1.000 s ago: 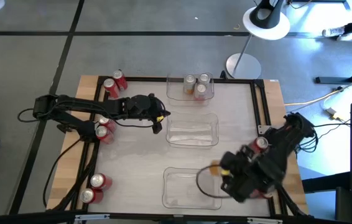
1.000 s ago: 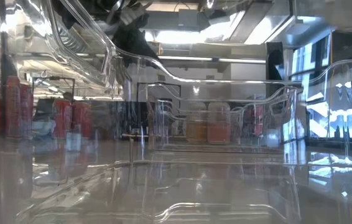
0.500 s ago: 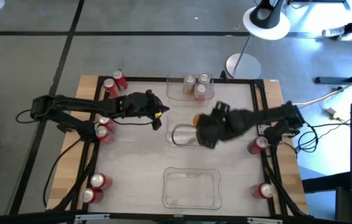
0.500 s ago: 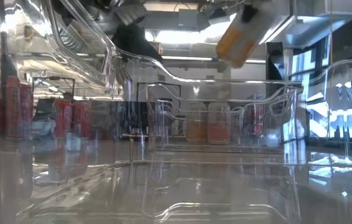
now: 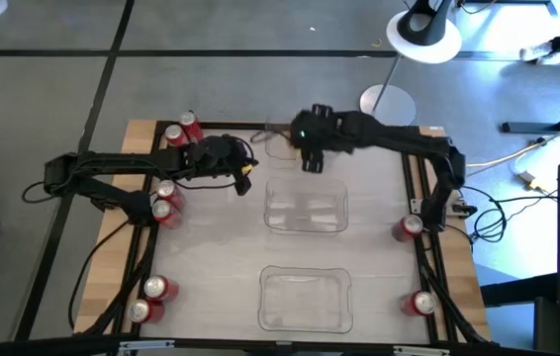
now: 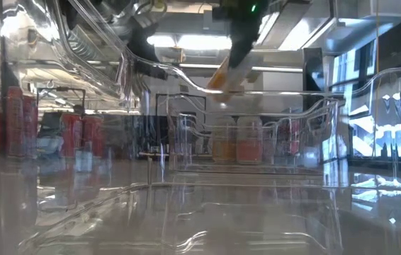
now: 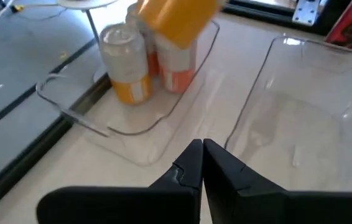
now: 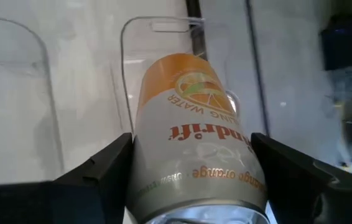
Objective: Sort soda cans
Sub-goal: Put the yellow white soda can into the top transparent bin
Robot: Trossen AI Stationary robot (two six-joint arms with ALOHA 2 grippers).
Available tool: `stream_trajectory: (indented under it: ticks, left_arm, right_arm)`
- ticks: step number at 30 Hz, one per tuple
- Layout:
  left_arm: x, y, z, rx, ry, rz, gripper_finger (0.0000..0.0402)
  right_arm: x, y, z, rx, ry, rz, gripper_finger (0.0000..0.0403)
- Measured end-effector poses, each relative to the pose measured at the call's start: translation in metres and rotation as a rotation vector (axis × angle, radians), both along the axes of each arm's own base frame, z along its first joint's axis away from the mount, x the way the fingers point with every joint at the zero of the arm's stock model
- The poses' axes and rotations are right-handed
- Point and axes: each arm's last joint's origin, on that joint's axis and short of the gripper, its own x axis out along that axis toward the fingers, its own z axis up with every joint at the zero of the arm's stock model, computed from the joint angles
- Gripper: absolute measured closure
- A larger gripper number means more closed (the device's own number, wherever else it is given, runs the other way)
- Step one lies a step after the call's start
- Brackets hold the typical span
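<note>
While the right claw (image 8: 194, 186) is clenching an orange-and-white can (image 8: 194, 162) and carrying it above the far clear tray (image 5: 303, 146) at the back of the worktop (image 5: 211, 257), the delivery step of the sort is in progress. Three cans with orange or pinkish-red bands (image 7: 148, 68) are already standing upright in that tray. The carried can is hanging tilted in the low view, clear of the tray floor. As a judgement, the next move is calling for levelling the can upright, lowering it beside the three seated cans without knocking them, then releasing it. The left claw (image 7: 202, 163) is waiting just beside the same tray with its fingers pressed together, empty. Red cans (image 5: 183, 133) are standing along the worktop edges, unsorted. On the carried can, "WATER" and "orange" are reading clearly; the brand name is only partly legible.
</note>
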Motion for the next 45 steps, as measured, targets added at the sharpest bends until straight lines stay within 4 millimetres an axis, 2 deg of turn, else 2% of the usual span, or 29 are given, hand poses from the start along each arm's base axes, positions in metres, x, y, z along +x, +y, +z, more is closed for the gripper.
stream_trajectory:
  ticks: [5,10,14,17,27,32,40,45]
  left_arm:
    - [0.0,-0.001,0.0,0.015,0.003,-0.013,0.0398]
    - [0.0,-0.001,0.0,0.012,0.004,-0.014,0.0398]
    - [0.001,-0.003,0.0,0.011,0.003,-0.019,0.0398]
    - [0.001,-0.003,0.0,0.008,0.001,-0.018,0.0398]
    - [0.001,-0.003,0.0,0.008,0.001,-0.018,0.0398]
    - [0.001,-0.003,0.0,0.008,0.001,-0.021,0.0398]
    - [0.002,-0.007,0.0,0.017,0.004,-0.04,0.0398]
    - [0.002,-0.007,0.0,0.017,0.005,-0.041,0.0398]
  right_arm:
    - [0.01,-0.047,-0.03,0.039,0.045,-0.037,0.0127]
    - [0.016,-0.074,-0.066,0.128,0.121,-0.061,0.0127]
    - [0.016,-0.077,-0.086,0.19,0.217,-0.068,0.0127]
    - [0.019,-0.078,-0.093,0.195,0.232,-0.066,0.0127]
    - [0.019,-0.079,-0.098,0.241,0.236,-0.061,0.0126]
    - [0.023,-0.08,-0.108,0.311,0.234,-0.039,0.0126]
    - [0.025,-0.08,-0.111,0.311,0.234,-0.032,0.0124]
    - [0.026,-0.08,-0.112,0.333,0.219,-0.045,0.0089]
